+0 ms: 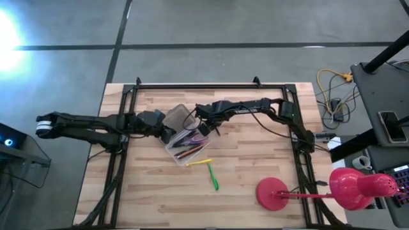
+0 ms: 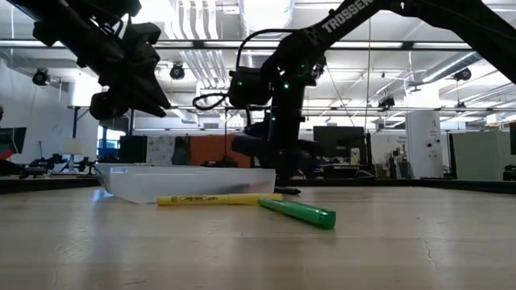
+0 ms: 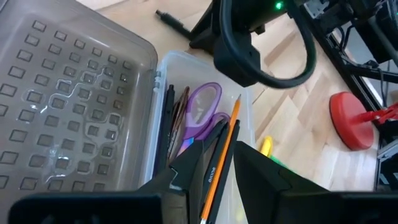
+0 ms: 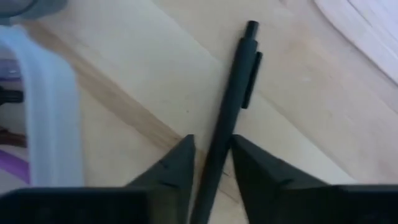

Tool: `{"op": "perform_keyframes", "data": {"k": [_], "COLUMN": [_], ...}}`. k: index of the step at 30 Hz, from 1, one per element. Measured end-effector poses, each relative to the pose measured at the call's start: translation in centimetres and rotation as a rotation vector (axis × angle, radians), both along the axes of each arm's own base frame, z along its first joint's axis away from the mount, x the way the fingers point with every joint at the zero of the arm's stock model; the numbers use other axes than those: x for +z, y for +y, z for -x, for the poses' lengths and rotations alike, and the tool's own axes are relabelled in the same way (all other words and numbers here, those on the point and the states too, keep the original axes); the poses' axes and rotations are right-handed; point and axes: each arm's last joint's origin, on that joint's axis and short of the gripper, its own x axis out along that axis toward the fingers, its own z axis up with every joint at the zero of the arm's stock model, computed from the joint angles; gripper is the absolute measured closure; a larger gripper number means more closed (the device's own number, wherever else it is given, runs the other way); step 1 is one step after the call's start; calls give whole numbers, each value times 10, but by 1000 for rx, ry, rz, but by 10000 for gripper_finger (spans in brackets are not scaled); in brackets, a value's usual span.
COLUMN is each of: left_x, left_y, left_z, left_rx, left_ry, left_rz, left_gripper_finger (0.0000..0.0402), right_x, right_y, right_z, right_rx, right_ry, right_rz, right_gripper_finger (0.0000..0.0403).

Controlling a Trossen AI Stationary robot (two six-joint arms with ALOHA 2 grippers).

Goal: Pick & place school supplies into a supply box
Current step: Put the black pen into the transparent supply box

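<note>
The clear supply box [image 1: 189, 146] stands on the table with its ribbed lid [image 1: 176, 117] swung open. It holds purple scissors [image 3: 202, 112], an orange pencil [image 3: 225, 146] and dark pens. My left gripper [image 3: 219, 174] hovers open over the box. My right gripper [image 4: 212, 163] is open and low at the table, past the box's far right side. Its fingers stand on either side of a black pen [image 4: 233, 93] that lies flat on the wood. A yellow marker [image 1: 199, 163] and a green marker [image 1: 214, 179] lie on the table in front of the box.
A red lamp rests on its round base [image 1: 273, 193] near the table's near right corner, with its head [image 1: 358, 186] hanging past the right edge. A black frame [image 1: 192, 85] runs along the table's edges. Bare wood lies toward the near left.
</note>
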Motion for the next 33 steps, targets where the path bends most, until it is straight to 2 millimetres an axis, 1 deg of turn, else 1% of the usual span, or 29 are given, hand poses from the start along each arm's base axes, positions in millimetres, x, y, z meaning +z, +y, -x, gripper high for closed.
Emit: {"op": "perform_keyframes", "data": {"k": [2, 3, 5, 8, 10, 12, 13, 14, 15, 18, 19, 20, 21, 23, 25, 27, 30, 33], "left_x": [0, 1, 2, 3, 3, 5, 6, 7, 8, 13, 15, 17, 19, 22, 25, 26, 27, 25], "left_y": [0, 0, 0, -3, -6, -9, -10, -11, -11, -12, -12, -12, -12, -12, -12, -12, -12, -12], "left_z": [0, 1, 2, 8, 16, 23, 27, 31, 35, 45, 47, 50, 52, 56, 60, 62, 62, 60], "left_rx": [-1, -2, -3, -17, -24, -24, -25, -21, -16, -12, -12, -12, -13, -13, -6, 5, 8, 17], "left_ry": [-3, -4, -11, 8, 35, 44, 51, 50, 49, 23, 5, -19, -39, -68, -93, -106, -108, -95], "left_rz": [-1, 0, -1, 3, 14, 29, 34, 39, 46, 46, 45, 44, 42, 40, 34, 25, 23, 37], "left_gripper_finger": [328, 328, 328, 328, 328, 328, 328, 328, 328, 328, 328, 328, 328, 328, 328, 328, 328, 328], "right_x": [3, 4, 8, 20, 38, 65, 77, 88, 95, 109, 112, 114, 115, 105, 90, 78, 70, 63], "right_y": [0, 0, -1, 0, 5, 11, 14, 19, 27, 56, 68, 78, 87, 97, 98, 98, 101, 104], "right_z": [-3, -3, -4, -5, -5, -5, -6, -8, -11, -24, -26, -27, -28, -32, -35, -38, -42, -47], "right_rx": [21, 28, 28, 25, 30, 66, 112, 187, 305, 801, 951, 1058, 1120, 1159, 1154, 1155, 1179, 1173], "right_ry": [-10, -10, -17, -67, -109, -168, -205, -241, -271, -388, -397, -394, -389, -367, -326, -297, -288, -260], "right_rz": [4, 4, 0, 22, 72, 138, 167, 192, 209, 250, 285, 321, 347, 346, 321, 313, 316, 338], "right_gripper_finger": [358, 375, 381, 386, 387, 388, 388, 389, 389, 389, 389, 389, 389, 389, 389, 389, 385, 363]}}
